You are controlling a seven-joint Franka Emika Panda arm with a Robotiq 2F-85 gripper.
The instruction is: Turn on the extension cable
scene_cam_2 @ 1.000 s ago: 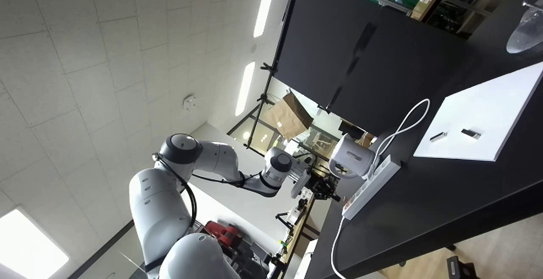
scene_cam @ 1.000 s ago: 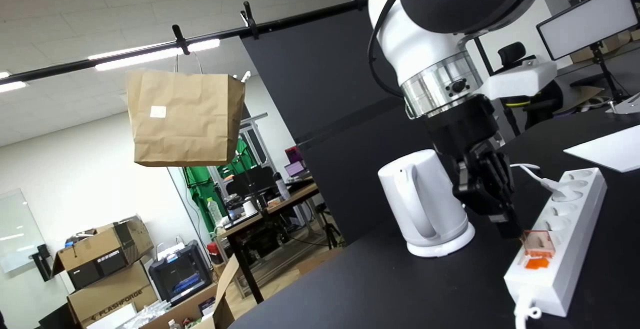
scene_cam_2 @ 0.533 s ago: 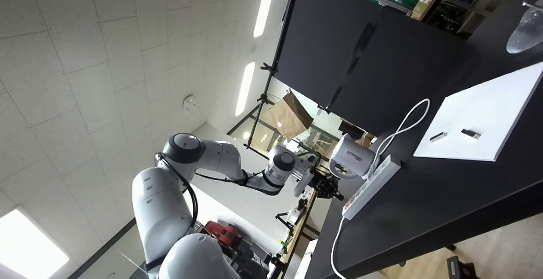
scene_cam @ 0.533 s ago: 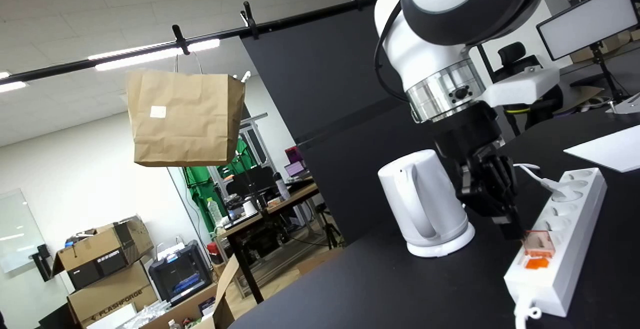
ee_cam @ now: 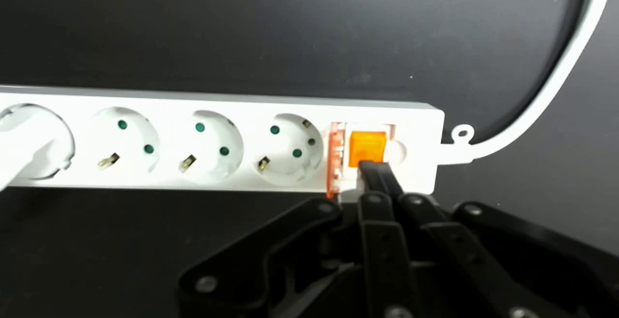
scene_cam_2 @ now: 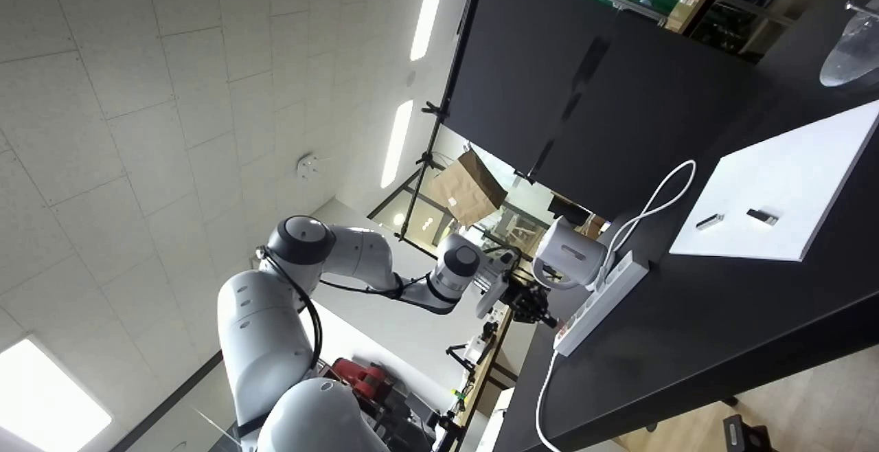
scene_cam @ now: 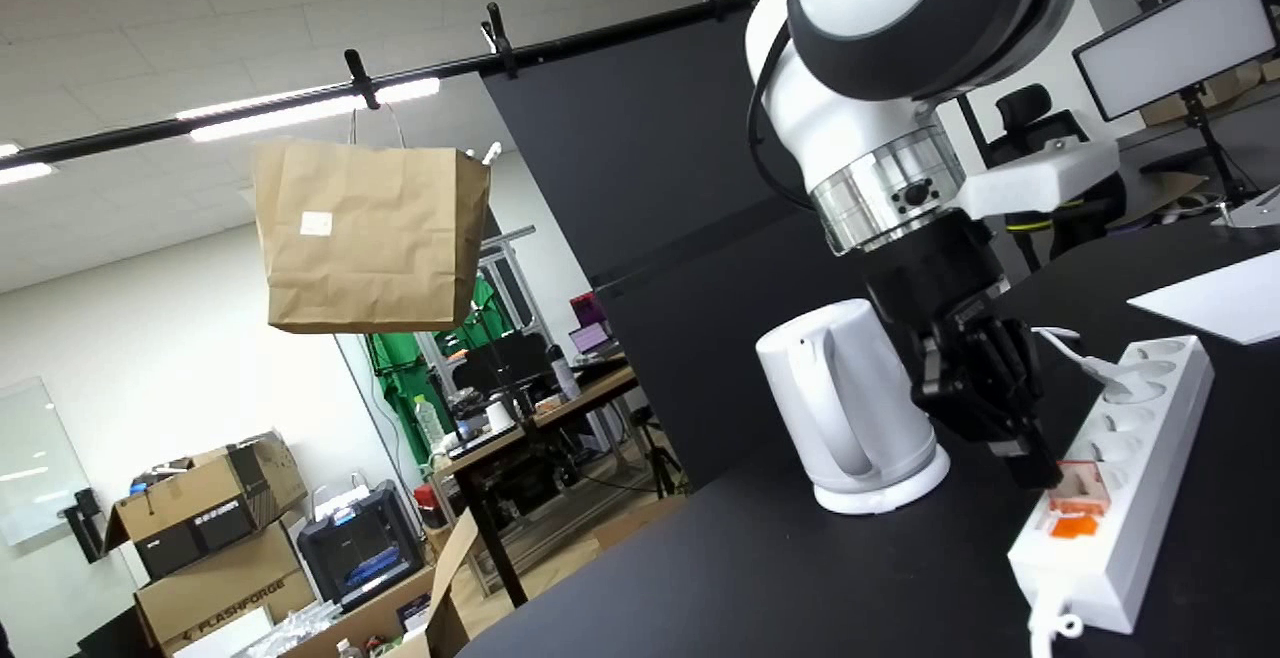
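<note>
The extension cable is a long white power strip (scene_cam: pixel 1150 528) lying on the black table, seen in both exterior views (scene_cam_2: pixel 604 306) and the wrist view (ee_cam: pixel 248 153). Its orange switch (ee_cam: pixel 367 146) is at the cord end and also shows in an exterior view (scene_cam: pixel 1075 526). A clear red cover (ee_cam: pixel 334 158) stands flipped up beside the switch. My gripper (ee_cam: pixel 376 165) is shut and empty, fingertips together. In the wrist view the tips overlap the switch's near edge. In an exterior view the gripper (scene_cam: pixel 1040 478) is beside the cover. I cannot tell whether it touches.
A white kettle (scene_cam: pixel 850 408) stands beside the arm, close to the strip. A white plug (ee_cam: pixel 22 146) sits in a socket further along. The white cord (ee_cam: pixel 573 57) curves away from the switch end. A white board (scene_cam_2: pixel 776 184) lies on the table.
In an exterior view my gripper has moved slightly down and right, closer to the switch cover. The strip, switch and kettle have not visibly moved.
</note>
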